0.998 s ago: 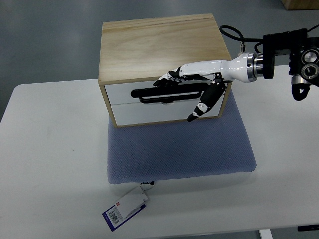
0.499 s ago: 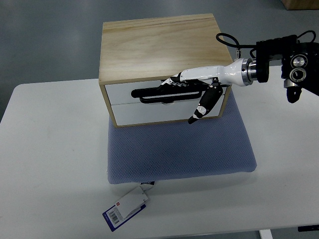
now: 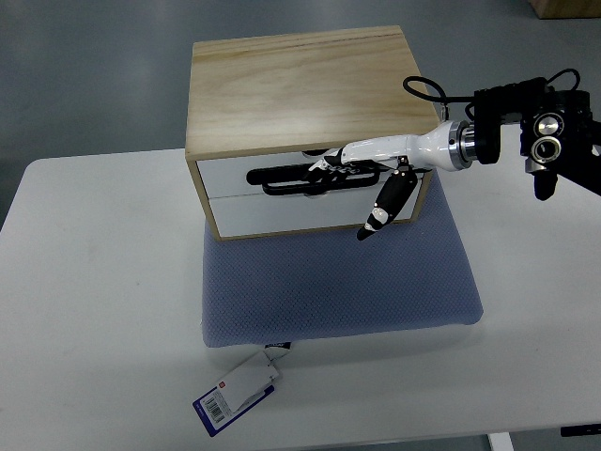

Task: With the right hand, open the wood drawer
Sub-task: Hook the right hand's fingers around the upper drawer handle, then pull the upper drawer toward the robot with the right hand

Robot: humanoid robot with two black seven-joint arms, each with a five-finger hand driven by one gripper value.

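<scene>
Wooden box (image 3: 305,89) on a blue mat (image 3: 338,282), atop a white table (image 3: 94,310). Upper drawer (image 3: 282,174) facing the camera, black handle (image 3: 296,178) across its white front. Right hand (image 3: 362,174) laid against that front, fingers (image 3: 324,167) apparently hooked over the handle's right end, thumb (image 3: 385,207) hanging below. Tag (image 3: 237,393) near the mat's front edge.
</scene>
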